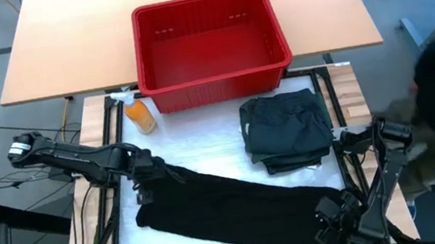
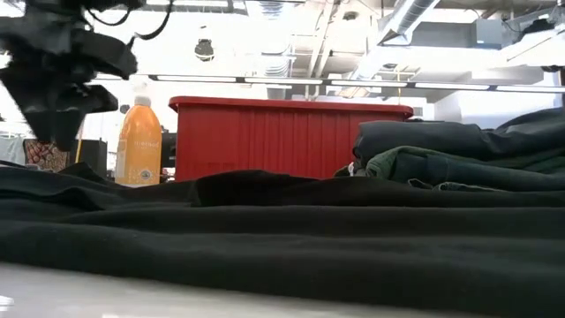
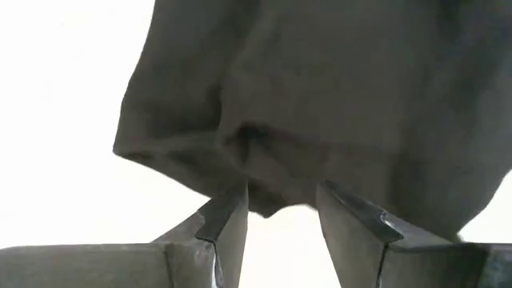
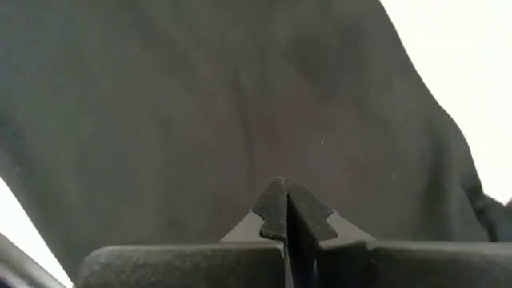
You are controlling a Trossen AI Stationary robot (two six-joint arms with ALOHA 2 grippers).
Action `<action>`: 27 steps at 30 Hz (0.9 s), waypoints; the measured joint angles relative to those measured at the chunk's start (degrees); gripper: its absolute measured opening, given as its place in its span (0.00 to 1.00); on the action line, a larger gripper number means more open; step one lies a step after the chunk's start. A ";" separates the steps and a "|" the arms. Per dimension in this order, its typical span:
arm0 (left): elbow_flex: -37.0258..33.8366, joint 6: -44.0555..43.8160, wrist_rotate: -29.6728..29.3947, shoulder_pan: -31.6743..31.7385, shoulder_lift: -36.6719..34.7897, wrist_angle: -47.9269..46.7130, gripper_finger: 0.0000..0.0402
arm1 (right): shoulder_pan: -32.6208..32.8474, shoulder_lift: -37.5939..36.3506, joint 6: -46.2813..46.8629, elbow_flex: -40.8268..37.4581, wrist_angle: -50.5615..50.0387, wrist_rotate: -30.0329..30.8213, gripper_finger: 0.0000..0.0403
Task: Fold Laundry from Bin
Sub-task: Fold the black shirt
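Observation:
The long black cloth (image 1: 237, 204) lies slantwise across the white mat, from the left to the near right. My left gripper (image 1: 144, 172) is at the cloth's left end, open above it (image 3: 276, 200), holding nothing. My right gripper (image 1: 330, 212) is at the cloth's near right end, its fingers shut together (image 4: 286, 196) with the cloth filling its wrist view. A folded stack of dark garments (image 1: 288, 129) rests on the mat at the right. The red bin (image 1: 209, 47) stands behind it; no laundry shows inside. My left gripper has its two fingertips open over the cloth's left end (image 3: 272, 204), coming from above. Creases run from a pucker (image 3: 248, 140) near the fingertips. This end lies on the mat, as does the rest. My right gripper's shut fingertips (image 4: 276, 204) meet the cloth near its right end (image 4: 280, 152), coming from above. A faint crease runs away from the tips. How many layers lie between them is hidden by the fingers. The cloth here lies on the mat.
An orange spray bottle (image 1: 140, 114) stands on the mat's far left corner, beside the bin's left front corner. A wooden table (image 1: 65, 49) carries the bin's far part. Bare white mat (image 1: 202, 132) lies between the bin and the cloth.

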 joint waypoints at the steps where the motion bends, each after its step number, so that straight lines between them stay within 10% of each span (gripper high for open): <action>1: -0.28 2.02 -0.68 -0.10 -0.22 -0.80 0.35 | -0.09 0.08 0.01 0.00 0.03 0.14 0.05; 27: -0.58 8.11 -15.78 -4.30 6.63 5.07 0.35 | -1.59 0.04 0.02 -0.79 1.39 4.69 0.06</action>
